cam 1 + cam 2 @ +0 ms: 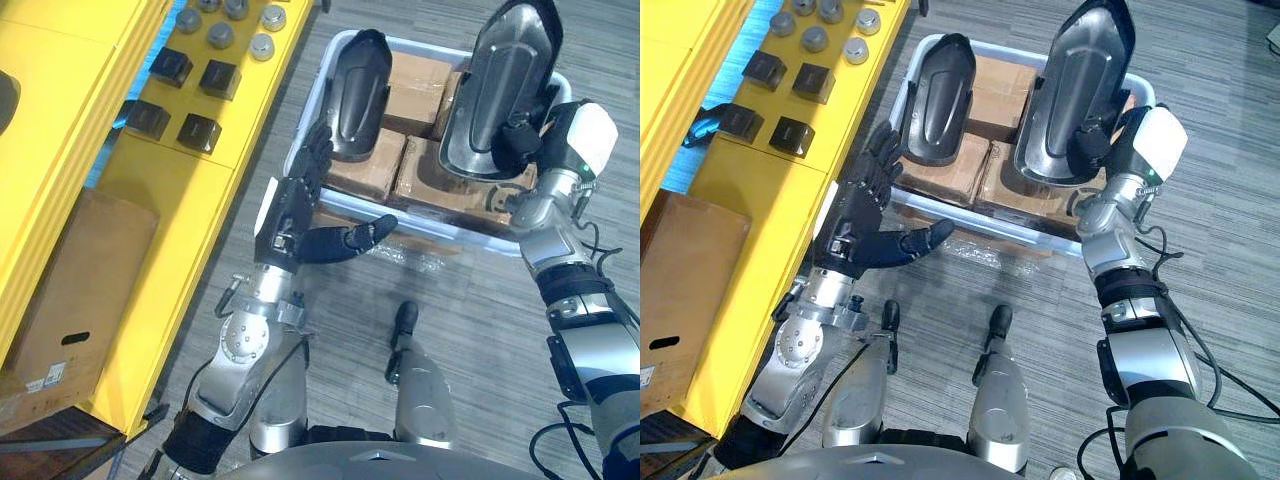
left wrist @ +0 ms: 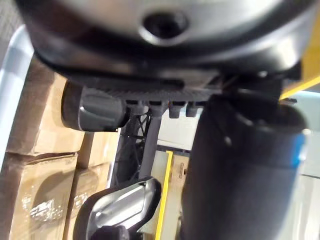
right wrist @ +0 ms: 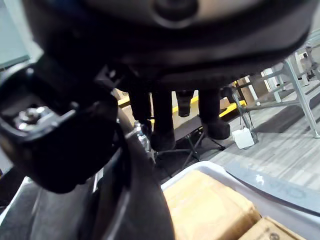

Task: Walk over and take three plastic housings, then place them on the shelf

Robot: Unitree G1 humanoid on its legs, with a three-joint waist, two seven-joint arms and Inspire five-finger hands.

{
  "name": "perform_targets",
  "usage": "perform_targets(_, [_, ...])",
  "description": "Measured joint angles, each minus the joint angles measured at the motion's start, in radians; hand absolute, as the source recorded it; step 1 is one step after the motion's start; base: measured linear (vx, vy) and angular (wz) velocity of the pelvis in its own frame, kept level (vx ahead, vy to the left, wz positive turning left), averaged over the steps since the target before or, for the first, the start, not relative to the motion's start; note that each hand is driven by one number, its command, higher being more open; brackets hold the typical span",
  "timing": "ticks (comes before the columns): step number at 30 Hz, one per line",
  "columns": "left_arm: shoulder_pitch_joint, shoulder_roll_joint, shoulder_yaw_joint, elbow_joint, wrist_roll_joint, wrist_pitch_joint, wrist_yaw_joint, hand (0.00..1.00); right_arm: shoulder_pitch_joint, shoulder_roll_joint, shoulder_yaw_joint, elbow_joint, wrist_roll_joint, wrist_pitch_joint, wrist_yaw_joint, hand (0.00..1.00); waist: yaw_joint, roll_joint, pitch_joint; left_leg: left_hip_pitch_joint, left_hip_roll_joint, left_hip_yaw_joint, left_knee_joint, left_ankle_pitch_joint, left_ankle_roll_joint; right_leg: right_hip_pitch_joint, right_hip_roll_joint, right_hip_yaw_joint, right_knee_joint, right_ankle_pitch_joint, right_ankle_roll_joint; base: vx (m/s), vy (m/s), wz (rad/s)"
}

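Note:
Two black glossy plastic housings are at a pale bin (image 1: 304, 150) lined with cardboard boxes. The left housing (image 1: 360, 95) lies in the bin's left half. The right housing (image 1: 505, 85) is tilted up above the bin's right half, and my right hand (image 1: 520, 138) is shut on its lower edge; in the right wrist view the fingers (image 3: 162, 120) curl over its dark shell (image 3: 137, 200). My left hand (image 1: 295, 215) is open at the bin's near left rim, just short of the left housing (image 2: 125, 205), with its fingers straight and its thumb (image 2: 240, 170) out.
A yellow shelf (image 1: 190, 200) runs along the left, carrying small black blocks (image 1: 200, 130) and grey round caps (image 1: 220, 35). A cardboard box (image 1: 70, 300) sits at the lower left. Grey carpet floor lies around the bin.

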Motion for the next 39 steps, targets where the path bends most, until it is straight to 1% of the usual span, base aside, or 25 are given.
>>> perform_targets(1, [-0.008,0.002,-0.003,0.003,0.000,0.013,0.000,1.00,-0.001,0.002,0.000,-0.003,0.000,0.000,-0.001,0.00,-0.001,-0.001,0.000,0.004,0.000,0.003,-0.001,0.000,0.000,0.001,0.000,0.003,0.000,0.000,0.000,0.00,0.011,-0.13])
perform_targets(2, [-0.047,0.008,-0.013,0.024,0.000,0.052,-0.003,1.00,-0.001,0.003,0.000,-0.023,-0.003,0.000,-0.004,0.00,-0.001,-0.005,0.000,0.008,0.001,0.010,-0.003,0.000,0.000,0.001,0.000,0.009,-0.002,0.001,0.001,-0.01,0.011,-0.12])
perform_targets(4, [-0.097,0.009,-0.021,0.071,0.000,0.088,-0.008,1.00,-0.004,0.006,0.000,-0.045,-0.032,-0.001,-0.008,0.00,-0.004,-0.007,0.000,0.008,0.002,0.015,-0.003,0.000,0.000,0.001,0.002,0.014,-0.010,0.006,0.001,-0.01,0.009,-0.11])
perform_targets(5, [-0.140,0.009,-0.021,0.109,-0.011,0.137,-0.018,1.00,-0.009,0.006,0.003,-0.064,-0.045,-0.005,-0.009,0.00,-0.005,-0.010,0.000,0.008,0.004,0.021,-0.003,0.000,0.000,0.000,0.005,0.019,-0.018,0.011,0.000,-0.01,0.007,-0.14])
perform_targets(6, [-0.184,0.008,-0.023,0.154,-0.043,0.181,-0.029,1.00,-0.018,0.014,0.006,-0.076,-0.060,-0.012,-0.009,0.00,-0.006,-0.016,0.001,0.009,0.008,0.025,-0.002,-0.001,-0.001,-0.003,0.009,0.024,-0.019,0.013,-0.002,0.00,-0.002,-0.14])
perform_targets(7, [-0.206,0.009,-0.022,0.176,-0.072,0.209,-0.032,1.00,-0.026,0.025,0.006,-0.076,-0.073,-0.015,-0.010,0.00,-0.008,-0.021,0.001,0.009,0.011,0.026,-0.002,-0.002,-0.003,-0.003,0.012,0.025,-0.019,0.014,-0.002,0.01,-0.017,-0.15])
perform_targets(8, [-0.257,0.010,-0.022,0.236,-0.136,0.265,-0.031,1.00,-0.043,0.047,0.007,-0.077,-0.078,-0.023,-0.011,0.00,-0.012,-0.030,0.000,0.010,0.017,0.028,0.000,-0.004,-0.006,-0.006,0.018,0.031,-0.019,0.015,-0.004,0.01,-0.022,-0.14])
perform_targets(9, [-0.301,0.008,-0.024,0.292,-0.172,0.297,-0.031,1.00,-0.050,0.056,0.007,-0.084,-0.084,-0.029,-0.011,0.00,-0.015,-0.035,-0.002,0.010,0.019,0.031,0.000,-0.005,-0.008,-0.009,0.020,0.035,-0.019,0.016,-0.005,0.02,-0.016,-0.18])
perform_targets(10, [-0.340,0.006,-0.024,0.344,-0.217,0.323,-0.029,1.00,-0.054,0.065,0.007,-0.104,-0.100,-0.032,-0.011,0.00,-0.015,-0.039,-0.003,0.009,0.020,0.037,0.000,-0.006,-0.009,-0.015,0.021,0.041,-0.018,0.018,-0.006,0.03,0.004,-0.17])
perform_targets(12, [-0.409,0.006,-0.021,0.423,-0.290,0.357,-0.019,1.00,-0.076,0.092,0.023,-0.138,-0.139,-0.060,-0.011,0.00,-0.033,-0.048,0.000,0.008,0.020,0.053,0.002,-0.009,-0.011,-0.025,0.021,0.058,-0.018,0.023,-0.005,0.04,0.022,-0.18])
perform_targets(15, [-0.465,0.002,-0.006,0.443,-0.333,0.358,0.006,1.00,-0.080,0.107,0.038,-0.156,-0.184,-0.085,-0.011,0.00,-0.038,-0.049,0.001,0.008,0.020,0.063,0.007,-0.014,-0.011,-0.030,0.021,0.069,-0.017,0.024,-0.004,0.04,0.024,-0.12])
perform_targets(16, [-0.499,-0.002,0.008,0.444,-0.366,0.356,0.020,1.00,-0.080,0.114,0.043,-0.156,-0.197,-0.095,-0.010,0.00,-0.040,-0.050,0.001,0.009,0.020,0.066,0.008,-0.014,-0.012,-0.031,0.021,0.073,-0.016,0.024,-0.004,0.03,0.017,-0.07])
perform_targets(18, [-0.546,-0.014,0.038,0.449,-0.412,0.339,0.040,1.00,-0.080,0.127,0.057,-0.156,-0.224,-0.101,-0.007,0.00,-0.041,-0.053,0.002,0.013,0.020,0.072,0.009,-0.017,-0.010,-0.032,0.021,0.082,-0.014,0.024,-0.004,0.01,0.019,-0.10])
perform_targets(20, [-0.578,-0.016,0.074,0.450,-0.501,0.298,0.048,1.00,-0.079,0.155,0.068,-0.156,-0.259,-0.118,-0.006,0.00,-0.055,-0.060,0.003,0.014,0.020,0.080,0.017,-0.025,-0.008,-0.033,0.021,0.091,-0.014,0.025,-0.003,0.00,0.032,-0.12])
perform_targets(21, [-0.584,-0.016,0.091,0.450,-0.595,0.274,0.033,1.00,-0.076,0.170,0.080,-0.156,-0.273,-0.130,-0.006,0.00,-0.063,-0.065,0.001,0.014,0.021,0.085,0.027,-0.033,-0.007,-0.033,0.021,0.097,-0.014,0.025,-0.003,0.00,0.036,-0.13])
perform_targets(22, [-0.586,-0.016,0.096,0.450,-0.632,0.264,0.029,1.00,-0.073,0.173,0.085,-0.156,-0.273,-0.138,-0.006,0.00,-0.064,-0.068,0.001,0.016,0.022,0.090,0.030,-0.036,-0.006,-0.033,0.021,0.100,-0.013,0.025,-0.002,0.01,0.041,-0.18])
perform_targets(24, [-0.589,-0.018,0.105,0.450,-0.817,0.243,-0.019,1.00,-0.053,0.183,0.088,-0.156,-0.309,-0.153,-0.006,0.00,-0.065,-0.077,0.001,0.019,0.023,0.106,0.047,-0.049,-0.004,-0.033,0.021,0.117,-0.013,0.026,0.000,0.01,0.045,-0.18])
perform_targets(25, [-0.589,-0.019,0.105,0.450,-0.850,0.243,-0.027,1.00,-0.045,0.183,0.088,-0.156,-0.310,-0.157,-0.006,0.00,-0.064,-0.078,0.001,0.020,0.023,0.109,0.048,-0.050,-0.003,-0.033,0.021,0.121,-0.012,0.027,0.000,0.01,0.043,-0.12])
perform_targets(27, [-0.589,-0.019,0.110,0.466,-0.967,0.243,-0.055,1.00,-0.025,0.185,0.083,-0.157,-0.309,-0.159,-0.006,0.00,-0.066,-0.080,0.002,0.026,0.022,0.116,0.047,-0.052,-0.003,-0.032,0.020,0.126,-0.012,0.027,0.001,0.01,0.031,-0.08])
perform_targets(29, [-0.589,-0.019,0.124,0.482,-1.029,0.243,-0.072,1.00,-0.003,0.186,0.085,-0.157,-0.310,-0.165,-0.006,0.00,-0.072,-0.080,0.002,0.030,0.022,0.118,0.045,-0.052,-0.003,-0.030,0.020,0.129,-0.012,0.027,0.001,0.01,0.009,-0.03])
perform_targets(32, [-0.589,-0.016,0.143,0.485,-1.039,0.242,-0.083,1.00,0.025,0.195,0.086,-0.157,-0.310,-0.175,-0.006,0.00,-0.086,-0.082,0.003,0.032,0.022,0.119,0.045,-0.053,-0.003,-0.029,0.020,0.130,-0.012,0.027,0.001,0.00,0.000,0.00])
perform_targets(37, [-0.589,-0.017,0.147,0.494,-1.037,0.243,-0.083,1.00,0.064,0.195,0.087,-0.165,-0.310,-0.195,-0.016,0.00,-0.090,-0.084,0.004,0.049,0.023,0.129,0.041,-0.055,-0.002,-0.019,0.020,0.138,-0.013,0.027,0.001,0.00,0.018,-0.06])
perform_targets(39, [-0.589,-0.015,0.149,0.496,-1.031,0.243,-0.083,1.00,0.090,0.195,0.083,-0.216,-0.309,-0.196,-0.025,0.00,-0.091,-0.087,0.004,0.049,0.023,0.131,0.042,-0.056,-0.001,-0.019,0.020,0.140,-0.013,0.027,0.002,0.00,0.000,0.00])
